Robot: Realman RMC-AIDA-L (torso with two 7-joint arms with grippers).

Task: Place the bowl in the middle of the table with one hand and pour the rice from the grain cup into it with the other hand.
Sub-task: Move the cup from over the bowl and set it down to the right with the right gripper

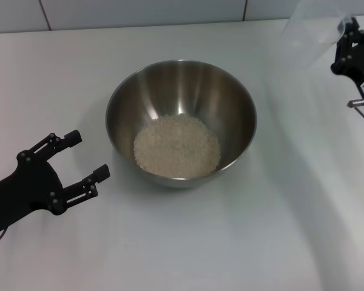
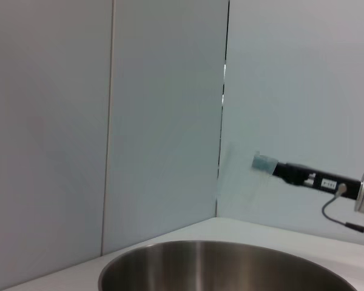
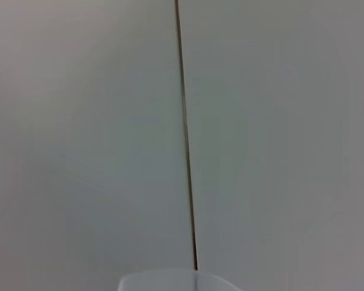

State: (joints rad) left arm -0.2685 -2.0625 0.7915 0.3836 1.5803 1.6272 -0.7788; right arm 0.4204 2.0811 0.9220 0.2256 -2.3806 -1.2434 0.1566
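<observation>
I see the big round stainless-steel bowl (image 1: 181,121) blocking mid-table | open white tabletop (image 1: 188,242) all around it | my black left gripper (image 1: 85,159), fingers spread, just beside its rim | my right gripper (image 1: 344,37) with the clear plastic cup (image 1: 309,30), far right, well apart

Even, bright light; soft shadows on the table (image 1: 188,242), mild sheen inside the bowl (image 1: 170,91)

bowl (image 1: 181,97): brushed shiny steel | grain cup (image 1: 309,30): clear plastic | table (image 1: 230,242): smooth white | rice (image 1: 177,146): granular matt
</observation>
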